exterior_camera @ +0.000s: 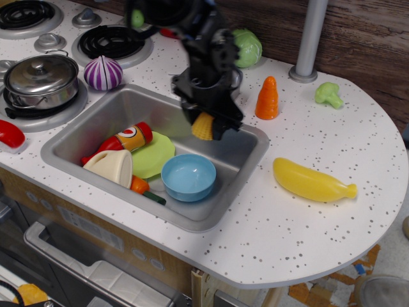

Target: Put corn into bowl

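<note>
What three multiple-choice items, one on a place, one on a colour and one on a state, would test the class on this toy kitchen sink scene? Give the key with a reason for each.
1. Where does the small round light-blue plastic bowl stand?
A. on the stove
B. inside the metal sink
C. beside the long smooth yellow banana

2. What colour is the flat plate in the sink?
A. lime green
B. red
C. purple

3. What is the state of the stubby ribbed yellow toy corn?
A. lying in the bowl
B. lying on the counter
C. held in the black gripper above the sink

Key: 1 B, the bowl sits on the sink floor; 2 A, the plate beside the bowl is lime green; 3 C, the gripper is closed around the corn, which is clear of the bowl.
</note>
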Robot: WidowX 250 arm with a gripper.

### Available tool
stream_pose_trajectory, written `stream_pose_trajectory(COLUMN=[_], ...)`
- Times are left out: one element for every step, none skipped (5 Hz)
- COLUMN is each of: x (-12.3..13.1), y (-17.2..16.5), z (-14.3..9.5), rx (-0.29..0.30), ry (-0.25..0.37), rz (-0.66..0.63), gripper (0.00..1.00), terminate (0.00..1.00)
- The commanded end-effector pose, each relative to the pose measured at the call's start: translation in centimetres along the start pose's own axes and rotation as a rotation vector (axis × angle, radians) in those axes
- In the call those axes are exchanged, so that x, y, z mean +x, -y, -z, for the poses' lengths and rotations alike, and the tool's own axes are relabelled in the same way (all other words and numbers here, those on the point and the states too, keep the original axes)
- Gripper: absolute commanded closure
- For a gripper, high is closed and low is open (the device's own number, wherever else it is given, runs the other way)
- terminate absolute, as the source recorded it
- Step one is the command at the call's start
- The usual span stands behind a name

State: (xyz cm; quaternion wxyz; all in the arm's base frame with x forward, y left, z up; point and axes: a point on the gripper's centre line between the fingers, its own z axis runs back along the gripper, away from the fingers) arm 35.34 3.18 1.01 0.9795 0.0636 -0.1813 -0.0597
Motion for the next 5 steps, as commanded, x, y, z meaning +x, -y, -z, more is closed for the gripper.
stream_pose_trajectory(x=[-0.1,-1.5,-2.4,-2.4,-2.4], y=[-0.7,-0.4,-0.2,-0.2,-0.2], z=[-0.7,-0.7,-0.3,-0.3,-0.3], rx=[-0.044,-0.017,-0.027,-0.027,-0.027], ry=[0.006,0.013,0.023,0.023,0.023], rz=[0.038,0.038,0.039,0.039,0.039], gripper=[1.00,0.00,0.00,0.00,0.00], terminate=[0.00,0.00,0.00,0.00,1.00])
